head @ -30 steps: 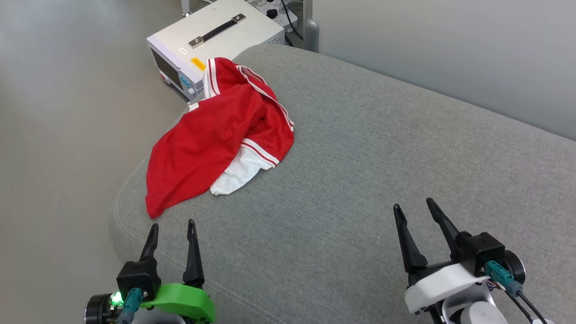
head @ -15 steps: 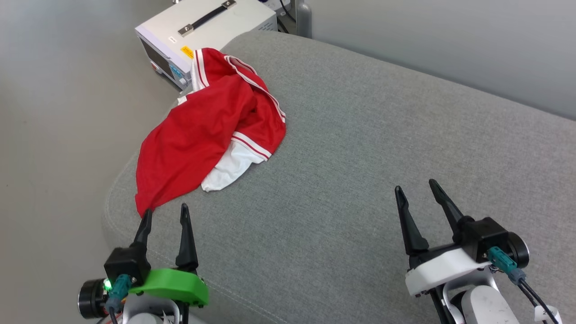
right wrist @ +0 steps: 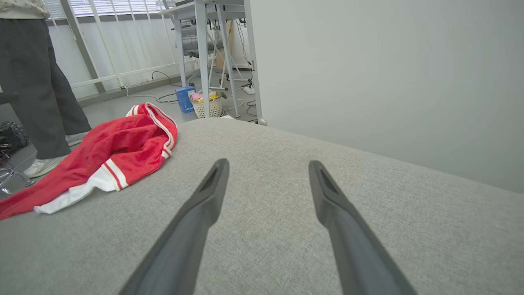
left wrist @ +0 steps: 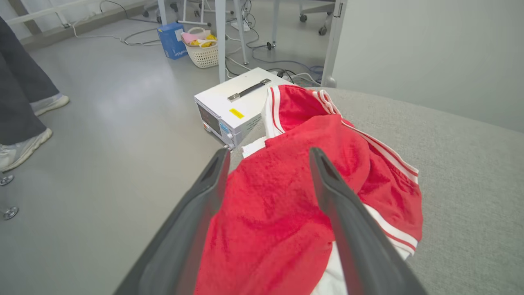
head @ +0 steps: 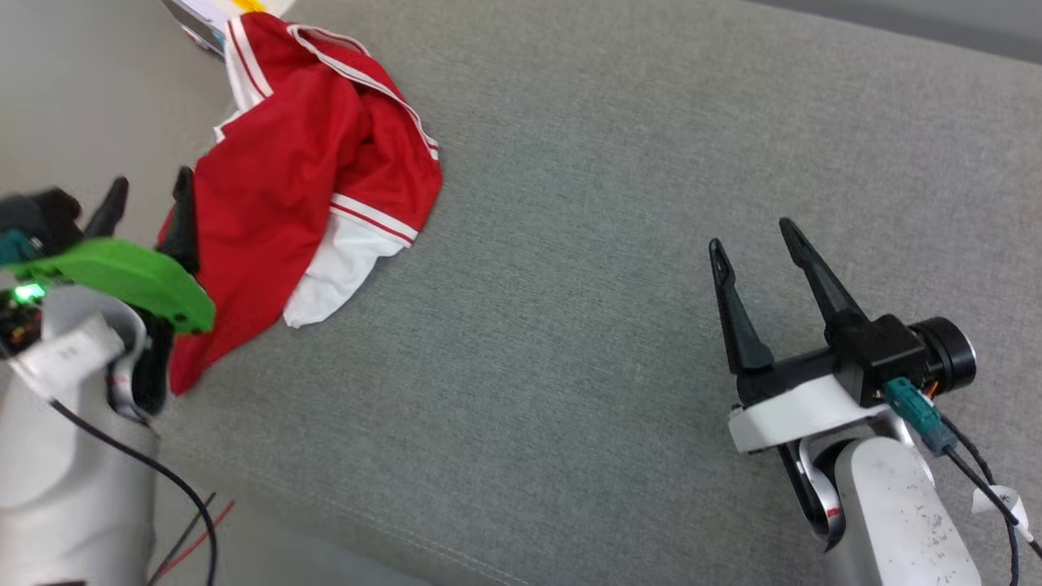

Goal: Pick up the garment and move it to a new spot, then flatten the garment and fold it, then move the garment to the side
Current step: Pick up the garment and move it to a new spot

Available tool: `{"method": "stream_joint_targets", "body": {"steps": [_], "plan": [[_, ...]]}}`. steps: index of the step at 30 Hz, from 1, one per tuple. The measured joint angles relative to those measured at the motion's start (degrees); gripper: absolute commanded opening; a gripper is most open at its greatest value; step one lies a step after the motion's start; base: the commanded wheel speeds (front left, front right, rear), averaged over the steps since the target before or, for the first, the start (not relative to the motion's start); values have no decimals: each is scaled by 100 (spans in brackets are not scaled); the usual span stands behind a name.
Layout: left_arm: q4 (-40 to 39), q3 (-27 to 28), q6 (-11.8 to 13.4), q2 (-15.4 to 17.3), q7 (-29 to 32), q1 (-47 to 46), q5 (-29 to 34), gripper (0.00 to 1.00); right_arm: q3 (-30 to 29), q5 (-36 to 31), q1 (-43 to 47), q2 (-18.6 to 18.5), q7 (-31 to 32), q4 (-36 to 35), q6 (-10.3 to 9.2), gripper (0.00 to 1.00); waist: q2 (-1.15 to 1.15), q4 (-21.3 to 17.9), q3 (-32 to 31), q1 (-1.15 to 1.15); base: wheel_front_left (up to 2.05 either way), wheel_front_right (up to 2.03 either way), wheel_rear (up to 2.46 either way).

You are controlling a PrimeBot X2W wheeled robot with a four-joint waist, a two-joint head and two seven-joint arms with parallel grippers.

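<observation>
Grey sofa (head: 651,285), pale floor (left wrist: 102,143)

A big grey soft cushion (head: 619,268) carries everything. Its cloth looks plain and a bit rough, and a sewn line runs along its near, rounded edge. A red shirt (head: 301,179) lies right on it in a crumpled heap, up by the far left corner. A white sleeve (head: 334,273) with red and white stripes pokes out flat onto the grey cloth. The red part reaches the cushion's left edge.
</observation>
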Motion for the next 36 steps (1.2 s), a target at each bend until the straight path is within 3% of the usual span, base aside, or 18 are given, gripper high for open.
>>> {"method": "stream_joint_targets", "body": {"steps": [11,18,26,27,28,36], "plan": [[5,-1129,-21,1432,2970,-1402,-2394,100,123,-7,-388,-52,0,-265,0,100,0,-643,884,1,0,0,0],[570,-1237,-21,1774,3754,-1612,-2802,100,377,-7,-468,-65,0,-432,1,100,0,-1144,1249,0,0,0,0],[1203,-1281,-21,1957,3904,-1845,-2820,100,386,-16,-463,-82,0,-561,1,100,1,-1553,1525,-1,0,0,0],[1249,-1283,-21,1972,3913,-1883,-2821,41,381,-21,-459,-90,0,-571,0,100,1,-1582,1553,-1,0,0,0],[1280,-1287,-21,1982,3935,-1913,-2837,0,375,-31,-450,-98,0,-576,1,100,1,-1605,1576,-1,0,0,0],[1174,-1631,-21,2001,3316,-1895,-2878,0,370,-60,-334,-111,0,-531,1,100,0,-1558,1448,-1,0,0,0]]}}
